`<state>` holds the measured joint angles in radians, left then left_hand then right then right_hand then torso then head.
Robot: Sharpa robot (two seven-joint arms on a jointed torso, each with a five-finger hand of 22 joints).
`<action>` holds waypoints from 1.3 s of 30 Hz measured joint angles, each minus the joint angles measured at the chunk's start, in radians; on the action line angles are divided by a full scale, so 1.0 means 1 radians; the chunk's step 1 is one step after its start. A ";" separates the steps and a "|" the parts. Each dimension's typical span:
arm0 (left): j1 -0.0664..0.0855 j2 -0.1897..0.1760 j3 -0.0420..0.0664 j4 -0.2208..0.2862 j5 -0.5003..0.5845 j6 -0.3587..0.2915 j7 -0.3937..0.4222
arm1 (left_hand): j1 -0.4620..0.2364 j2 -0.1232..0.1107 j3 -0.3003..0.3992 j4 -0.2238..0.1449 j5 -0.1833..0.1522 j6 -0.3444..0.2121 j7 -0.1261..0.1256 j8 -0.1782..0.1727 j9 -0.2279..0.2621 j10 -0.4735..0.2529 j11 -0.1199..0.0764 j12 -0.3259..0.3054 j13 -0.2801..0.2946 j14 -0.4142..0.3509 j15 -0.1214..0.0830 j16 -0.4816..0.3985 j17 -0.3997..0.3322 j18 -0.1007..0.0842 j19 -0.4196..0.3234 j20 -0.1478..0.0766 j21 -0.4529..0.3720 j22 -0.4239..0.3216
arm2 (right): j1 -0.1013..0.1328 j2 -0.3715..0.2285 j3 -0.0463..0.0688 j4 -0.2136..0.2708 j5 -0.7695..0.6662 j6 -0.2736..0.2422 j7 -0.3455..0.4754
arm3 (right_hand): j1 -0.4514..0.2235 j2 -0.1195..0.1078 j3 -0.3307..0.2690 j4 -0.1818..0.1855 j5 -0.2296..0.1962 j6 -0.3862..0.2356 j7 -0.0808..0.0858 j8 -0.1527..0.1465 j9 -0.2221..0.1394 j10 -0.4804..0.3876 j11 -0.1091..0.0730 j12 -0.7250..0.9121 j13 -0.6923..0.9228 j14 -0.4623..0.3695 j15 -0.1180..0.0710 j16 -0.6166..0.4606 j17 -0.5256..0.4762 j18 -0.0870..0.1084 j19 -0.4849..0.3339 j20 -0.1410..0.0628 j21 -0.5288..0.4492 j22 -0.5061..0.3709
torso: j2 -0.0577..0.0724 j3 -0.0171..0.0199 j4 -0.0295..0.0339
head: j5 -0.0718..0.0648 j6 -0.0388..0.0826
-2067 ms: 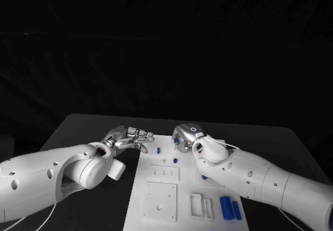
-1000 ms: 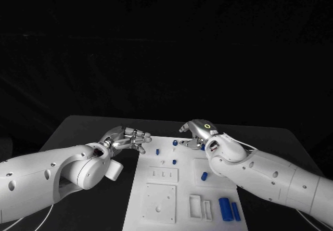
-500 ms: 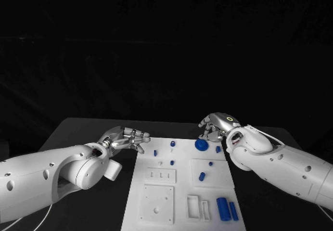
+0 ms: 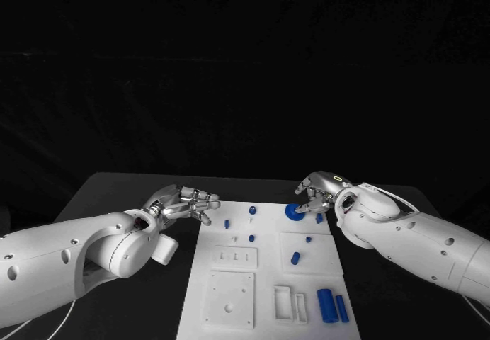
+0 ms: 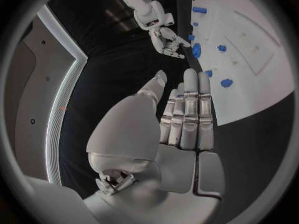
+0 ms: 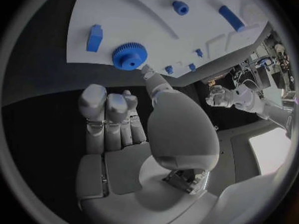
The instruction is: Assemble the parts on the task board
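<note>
The white task board [image 4: 233, 283] lies in the middle of the black table. A blue gear [image 4: 295, 211] lies flat at its far right corner, with small blue pegs [image 4: 295, 258] spread in front of it and to its left and two blue cylinders [image 4: 328, 305] near the front. My right hand [image 4: 318, 191] hovers just beyond the gear [image 6: 129, 56]; its thumb tip is beside the gear and its fingers [image 6: 107, 109] hold nothing. My left hand [image 4: 185, 202] hangs off the board's far left corner, with straight fingers [image 5: 189, 109] and nothing in it.
The board has raised white plates [image 4: 231, 297] and a slotted block [image 4: 290, 303] along its near half. Bare black table [image 4: 112, 191] runs along both sides of the board. The board [image 5: 249, 50] and my right hand [image 5: 165, 35] also appear in the left wrist view.
My right hand moved from above the board's middle to its far right corner, and the blue gear now lies uncovered there. The left hand barely moved.
</note>
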<state>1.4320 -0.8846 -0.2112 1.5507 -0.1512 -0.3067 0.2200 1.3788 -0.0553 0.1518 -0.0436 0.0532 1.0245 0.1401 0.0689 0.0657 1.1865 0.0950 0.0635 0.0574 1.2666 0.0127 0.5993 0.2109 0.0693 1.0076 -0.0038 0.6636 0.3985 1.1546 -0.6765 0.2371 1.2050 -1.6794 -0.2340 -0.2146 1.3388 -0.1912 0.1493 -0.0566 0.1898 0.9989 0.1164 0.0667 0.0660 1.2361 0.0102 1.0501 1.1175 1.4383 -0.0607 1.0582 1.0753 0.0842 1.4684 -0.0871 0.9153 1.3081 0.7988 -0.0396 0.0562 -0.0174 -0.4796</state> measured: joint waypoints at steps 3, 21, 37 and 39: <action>0.000 0.003 0.000 -0.001 0.000 0.001 0.000 | 0.000 0.000 0.000 0.000 0.000 0.000 0.000 0.000 0.000 0.000 0.000 0.000 0.000 0.000 0.000 0.000 0.000 0.000 0.000 0.000 0.000 0.000 | -0.001 0.012 0.000 -0.019 0.006 0.016 0.002 | -0.006 0.006 0.000 0.000 0.000 0.000 0.000 0.000 0.000 0.008 0.000 0.017 0.019 0.000 0.000 0.004 0.024 0.000 0.000 0.000 0.030 0.000 | 0.000 -0.0003 0.0003 | -0.002 -0.003; 0.000 0.009 -0.002 -0.009 0.000 0.005 -0.001 | 0.000 0.000 0.000 0.000 0.000 0.000 0.000 0.000 0.000 0.000 0.000 0.000 0.000 -0.004 0.004 0.000 -0.001 0.000 0.000 0.000 0.000 -0.003 | -0.010 0.051 -0.001 -0.084 0.029 0.065 0.018 | -0.020 0.020 0.037 -0.021 0.019 0.022 -0.006 0.000 0.000 0.012 -0.004 0.021 0.032 0.009 0.002 0.004 0.050 -0.001 0.000 0.007 0.064 0.000 | 0.000 -0.0017 -0.0004 | -0.005 -0.013; 0.000 0.009 -0.003 -0.011 0.000 0.007 -0.002 | 0.000 0.000 0.000 0.000 0.000 0.000 0.000 0.000 0.000 0.000 0.000 0.000 0.000 -0.004 0.004 0.000 -0.001 0.000 0.000 0.000 0.000 -0.004 | -0.011 0.060 0.000 -0.101 0.038 0.082 0.029 | -0.043 0.032 0.116 -0.047 0.074 0.055 -0.010 -0.003 -0.004 0.017 -0.008 0.021 0.036 0.011 0.000 0.004 0.058 -0.001 0.000 0.007 0.076 0.000 | 0.000 -0.0025 -0.0006 | -0.005 -0.018; 0.000 0.009 -0.003 -0.012 0.000 0.007 -0.002 | 0.000 0.000 0.000 0.000 0.000 0.000 0.000 0.000 0.000 0.000 0.000 0.000 0.000 -0.004 0.003 0.000 -0.001 0.000 0.000 0.000 0.000 -0.004 | -0.011 0.059 0.000 -0.101 0.039 0.084 0.031 | -0.043 0.032 0.126 -0.057 0.105 0.048 -0.003 -0.005 -0.004 0.017 -0.008 0.021 0.034 0.011 0.000 0.004 0.060 -0.001 0.000 0.007 0.076 0.000 | 0.001 -0.0025 -0.0010 | -0.005 -0.019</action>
<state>1.4320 -0.8752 -0.2144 1.5388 -0.1517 -0.2996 0.2179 1.3788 -0.0553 0.1518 -0.0436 0.0532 1.0246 0.1402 0.0689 0.0657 1.1865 0.0949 0.0635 0.0574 1.2631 0.0162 0.5993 0.2102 0.0693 1.0076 -0.0038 0.6636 0.3943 1.1441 -0.6170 0.2373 1.1043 -1.6405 -0.1499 -0.1833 1.2958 -0.1588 0.2756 -0.1136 0.2947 1.0466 0.1134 0.0617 0.0622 1.2528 0.0018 1.0714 1.1520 1.4492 -0.0612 1.0620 1.1348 0.0828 1.4684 -0.0802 0.9918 1.3077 0.7994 -0.0421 0.0552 -0.0227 -0.4986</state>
